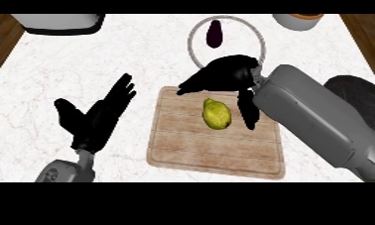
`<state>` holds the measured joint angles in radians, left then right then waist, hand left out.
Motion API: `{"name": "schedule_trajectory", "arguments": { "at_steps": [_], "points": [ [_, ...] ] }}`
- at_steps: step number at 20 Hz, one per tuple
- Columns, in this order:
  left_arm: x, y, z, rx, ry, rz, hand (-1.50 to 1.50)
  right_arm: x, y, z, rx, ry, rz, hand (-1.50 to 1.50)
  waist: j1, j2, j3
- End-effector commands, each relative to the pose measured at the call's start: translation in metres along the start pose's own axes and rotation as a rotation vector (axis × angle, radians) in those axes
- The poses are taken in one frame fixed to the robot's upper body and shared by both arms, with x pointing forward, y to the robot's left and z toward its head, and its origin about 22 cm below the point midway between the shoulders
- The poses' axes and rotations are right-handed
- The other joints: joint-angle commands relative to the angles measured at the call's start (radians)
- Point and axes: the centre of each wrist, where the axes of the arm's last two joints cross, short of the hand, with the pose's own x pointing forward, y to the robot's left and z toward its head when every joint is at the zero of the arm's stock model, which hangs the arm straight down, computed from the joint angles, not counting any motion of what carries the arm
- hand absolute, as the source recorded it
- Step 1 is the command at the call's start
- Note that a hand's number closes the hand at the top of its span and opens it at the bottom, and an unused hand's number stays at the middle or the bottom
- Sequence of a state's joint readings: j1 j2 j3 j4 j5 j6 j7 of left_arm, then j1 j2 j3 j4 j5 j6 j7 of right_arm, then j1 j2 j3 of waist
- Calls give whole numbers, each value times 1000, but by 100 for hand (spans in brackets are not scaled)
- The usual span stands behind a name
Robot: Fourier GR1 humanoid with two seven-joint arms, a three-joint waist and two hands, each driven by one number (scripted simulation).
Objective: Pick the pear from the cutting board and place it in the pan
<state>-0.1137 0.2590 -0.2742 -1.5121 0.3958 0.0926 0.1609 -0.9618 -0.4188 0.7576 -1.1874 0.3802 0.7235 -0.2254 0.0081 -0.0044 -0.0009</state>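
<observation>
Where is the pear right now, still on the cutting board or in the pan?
On the cutting board. The pear lies on the wood, with the right robot hand open above it, not gripping it.

— Where was the pear (216, 114)?
— Yellow-green, it lay on its side on the wooden cutting board (183, 140), stem end toward twelve o'clock.
— And the pan (196, 45)?
— At three o'clock from the board, round and dark.

White marble counter (66, 65) under me, dark eggplant (214, 35) up ahead, pale grey appliance (58, 22) at my far left corner, orange-topped white cup (299, 21) far right, wooden floor (9, 33) at both sides
</observation>
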Motion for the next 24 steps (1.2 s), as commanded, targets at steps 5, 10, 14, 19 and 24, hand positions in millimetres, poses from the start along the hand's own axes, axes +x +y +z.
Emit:
{"name": "schedule_trajectory", "arguments": {
  "at_steps": [5,10,14,19,24],
  "points": [
    [-7,4,3,32,-1,1,0,33,27,-1,46,55,8,-150,-13,1,1],
    [-2,14,7,6,-13,-12,0,26,43,-15,41,109,30,-150,-4,4,1],
    [-8,0,12,2,2,10,0,17,36,-15,-16,189,122,-150,1,5,1],
    [2,-19,0,8,-14,9,0,6,47,-32,9,190,98,-150,0,5,1],
    [-15,-14,-1,-6,-21,1,0,-18,67,-36,13,188,123,-150,1,7,1]
  ]
}}
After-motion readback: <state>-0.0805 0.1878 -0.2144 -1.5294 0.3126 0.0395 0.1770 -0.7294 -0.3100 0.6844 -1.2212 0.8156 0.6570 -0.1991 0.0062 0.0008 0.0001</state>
